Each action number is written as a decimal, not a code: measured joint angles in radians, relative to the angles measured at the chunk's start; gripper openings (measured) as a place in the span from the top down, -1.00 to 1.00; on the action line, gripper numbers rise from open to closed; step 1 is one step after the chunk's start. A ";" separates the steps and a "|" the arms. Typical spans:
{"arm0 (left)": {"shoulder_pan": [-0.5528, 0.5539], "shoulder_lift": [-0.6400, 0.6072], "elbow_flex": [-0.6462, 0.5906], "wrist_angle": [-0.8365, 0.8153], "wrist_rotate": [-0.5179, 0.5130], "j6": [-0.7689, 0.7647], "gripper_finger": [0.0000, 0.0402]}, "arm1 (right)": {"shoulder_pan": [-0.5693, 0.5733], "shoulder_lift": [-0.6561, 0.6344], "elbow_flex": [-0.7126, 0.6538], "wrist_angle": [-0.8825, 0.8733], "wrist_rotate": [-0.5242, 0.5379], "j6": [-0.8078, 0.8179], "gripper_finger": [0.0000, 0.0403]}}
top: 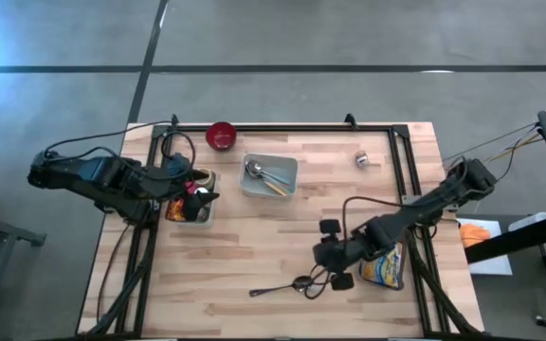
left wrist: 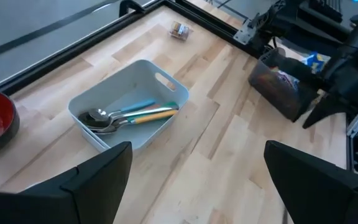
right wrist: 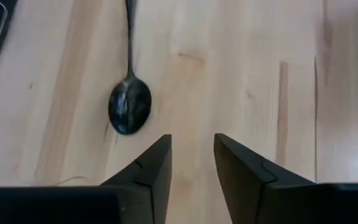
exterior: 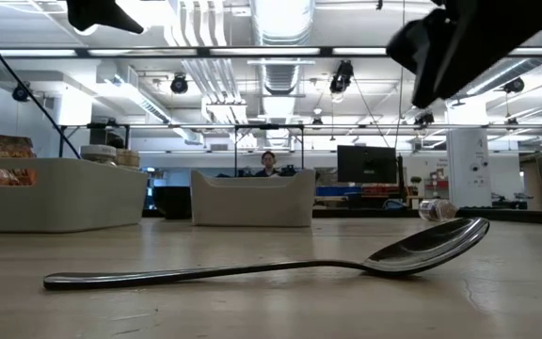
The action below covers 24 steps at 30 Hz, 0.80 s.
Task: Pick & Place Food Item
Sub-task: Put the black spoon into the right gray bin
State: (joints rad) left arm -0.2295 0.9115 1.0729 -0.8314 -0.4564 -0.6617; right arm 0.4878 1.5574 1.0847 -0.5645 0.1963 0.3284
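The right gripper (right wrist: 191,163) hangs above the bare wood near the table's front edge, its fingers drawn to a narrow gap with nothing between them; a spoon (right wrist: 129,106) lies just beside it, untouched. The food looks to be the snack bag (top: 385,267) in the container at the right side, close under that arm. To do this step well, the gripper should probably widen, swing over the bag, and come down squarely before closing. The left gripper (left wrist: 197,180) waits wide open over the left bin (top: 190,210), facing the utensil tray (left wrist: 129,102).
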 joint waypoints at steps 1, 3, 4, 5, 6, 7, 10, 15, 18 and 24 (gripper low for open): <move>0.000 0.000 0.000 0.000 0.000 0.000 -0.85 | 0.007 -0.005 -0.011 0.001 0.015 0.010 0.46; 0.000 0.000 -0.001 0.020 -0.005 -0.024 -0.85 | 0.019 -0.013 -0.033 0.004 0.058 0.015 0.49; 0.000 0.005 -0.002 0.049 -0.013 -0.048 -0.85 | 0.024 -0.019 -0.044 0.011 0.089 0.011 0.51; 0.000 0.011 -0.001 0.068 -0.001 -0.081 -0.85 | 0.029 -0.026 -0.052 0.027 0.121 0.005 0.53; 0.000 0.019 -0.001 0.072 0.032 -0.117 -0.85 | 0.032 -0.035 -0.061 0.048 0.150 -0.003 0.54; 0.000 0.034 -0.003 0.092 0.078 -0.151 -0.85 | 0.034 -0.043 -0.068 0.061 0.171 -0.013 0.56; -0.002 0.095 -0.022 0.264 0.266 -0.116 -0.85 | 0.034 -0.066 -0.085 0.106 0.184 -0.043 0.57; -0.014 0.255 -0.033 0.526 0.587 0.094 -0.85 | 0.037 -0.107 -0.091 0.154 0.206 -0.098 0.57; -0.014 0.341 -0.009 0.553 0.652 0.119 -0.85 | 0.041 -0.124 -0.092 0.163 0.209 -0.101 0.57; -0.013 0.472 0.001 0.566 0.648 0.112 -0.85 | 0.057 -0.129 -0.096 0.163 0.209 -0.104 0.57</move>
State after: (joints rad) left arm -0.2427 1.3834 1.0740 -0.2657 0.1913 -0.5501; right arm 0.5451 1.4282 0.9892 -0.4010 0.4055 0.2241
